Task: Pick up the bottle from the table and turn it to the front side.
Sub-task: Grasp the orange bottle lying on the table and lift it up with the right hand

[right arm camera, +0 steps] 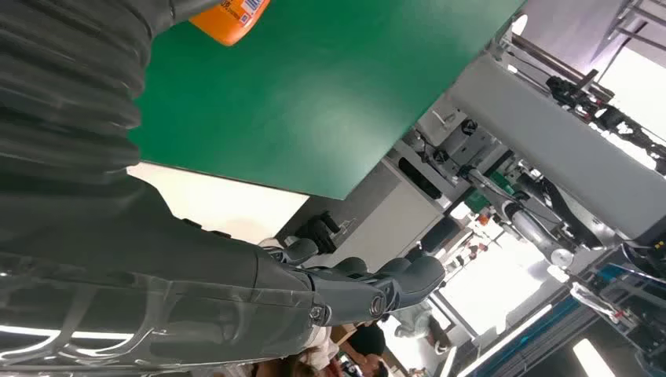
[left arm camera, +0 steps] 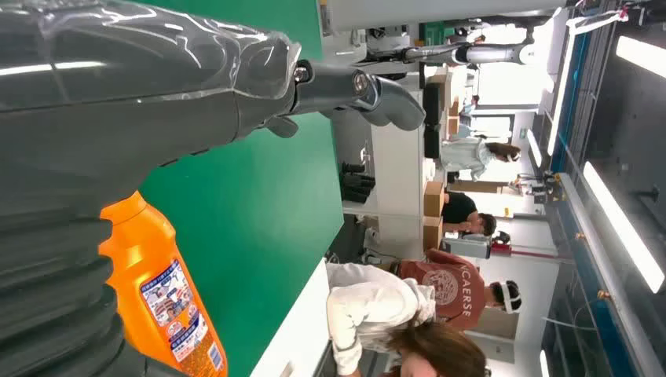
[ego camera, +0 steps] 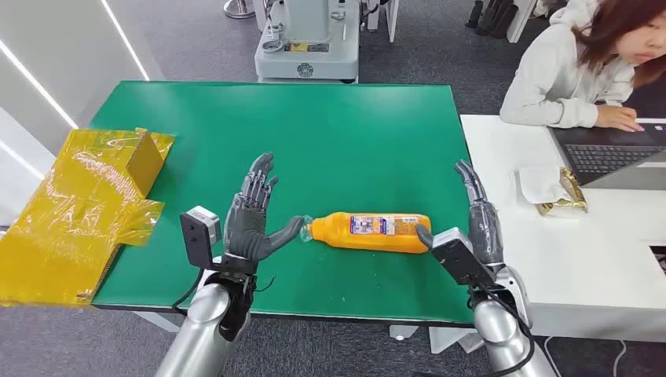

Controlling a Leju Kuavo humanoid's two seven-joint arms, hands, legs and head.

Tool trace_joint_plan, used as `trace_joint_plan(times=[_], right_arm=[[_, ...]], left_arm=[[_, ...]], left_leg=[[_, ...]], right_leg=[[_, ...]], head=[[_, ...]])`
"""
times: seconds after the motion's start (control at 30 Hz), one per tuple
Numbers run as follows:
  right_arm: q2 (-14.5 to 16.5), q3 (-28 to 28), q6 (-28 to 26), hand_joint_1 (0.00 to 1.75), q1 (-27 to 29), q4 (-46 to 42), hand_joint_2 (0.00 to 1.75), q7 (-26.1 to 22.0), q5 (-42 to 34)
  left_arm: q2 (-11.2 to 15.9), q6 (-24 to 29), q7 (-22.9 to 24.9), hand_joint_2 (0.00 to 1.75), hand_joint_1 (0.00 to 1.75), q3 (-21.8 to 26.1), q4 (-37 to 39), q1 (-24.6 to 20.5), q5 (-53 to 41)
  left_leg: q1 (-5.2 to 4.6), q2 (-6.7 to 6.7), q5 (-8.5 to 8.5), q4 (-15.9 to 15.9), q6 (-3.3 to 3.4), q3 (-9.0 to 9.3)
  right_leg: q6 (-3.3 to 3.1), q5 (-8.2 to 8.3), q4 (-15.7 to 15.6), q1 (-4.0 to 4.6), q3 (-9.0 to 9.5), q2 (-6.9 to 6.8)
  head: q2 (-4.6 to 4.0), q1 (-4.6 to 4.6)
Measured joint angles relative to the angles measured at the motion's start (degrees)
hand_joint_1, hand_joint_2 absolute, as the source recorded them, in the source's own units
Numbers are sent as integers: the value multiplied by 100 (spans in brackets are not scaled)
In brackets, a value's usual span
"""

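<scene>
Orange plastic bottle with a printed label point(ego camera: 369, 231) lies flat on its side on the green worktop point(ego camera: 353, 133), near the front edge, between both hands. Left robot hand point(ego camera: 250, 216) stands upright at the bottle's cap end, fingers spread, thumb tip well above the cap, holding nothing. Right robot hand point(ego camera: 476, 214) hovers well above the table near the bottle's base, fingers extended and apart, thumb above the base. Box covered in yellow plastic film point(ego camera: 82, 212) hangs over the worktop's left edge.

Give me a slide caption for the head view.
Both open hands, left and right, flank an orange bottle lying on the green table.
</scene>
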Motion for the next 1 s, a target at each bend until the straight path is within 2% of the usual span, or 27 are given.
trace_joint_plan(times=[0.17, 0.23, 0.33, 0.47, 0.6, 0.77, 1.0], right_arm=[[-41, 13, 2, 0, -36, 83, 175, 8, 12], [-81, 68, 201, 0, -114, 162, 175, 183, 174], [-240, 425, 850, 0, -691, 786, 175, 536, 442], [-376, 999, 1227, 0, -1694, 2071, 175, 438, 302], [-415, 1434, 1441, 0, -2238, 2889, 175, 323, 107], [-415, 1739, 1452, 0, -2476, 3457, 175, 294, -1], [-413, 1937, 1479, 0, -2627, 3802, 175, 265, 57]], left_arm=[[-14, -2, 0, 175, 0, -1, 51, -13, 1], [-18, -45, -1, 175, 0, -2, 77, -24, 8], [-18, -177, -35, 175, 0, -35, 147, -72, 44], [-18, -249, -113, 175, 0, -127, 280, -154, 91], [-3, -248, -116, 175, 0, -178, 373, -177, 124], [30, -240, -118, 175, 0, -192, 444, -179, 138], [51, -227, -119, 175, 0, -196, 472, -181, 141]], left_leg=[[1, 0, 0, 0, 0, -1], [1, 1, 0, -2, 0, -5], [0, 20, 4, -3, 1, -6], [0, 17, 20, 1, 14, -6], [1, 14, 23, 2, 16, -6], [0, 13, 22, 1, 17, -9], [-1, 14, 21, 1, 18, -12]], right_leg=[[0, 0, 0, 0, 0, 0], [-1, 1, 2, 0, 0, 2], [-7, 13, 5, 0, -6, 22], [-2, 23, 3, 0, -9, 18], [-2, 26, 4, 0, -9, 15], [-2, 25, 3, 0, -12, 16], [-2, 25, 3, 0, -14, 16]], head=[[0, 0], [0, 0], [0, 0], [0, 1], [0, 0], [0, 0], [0, 0]])
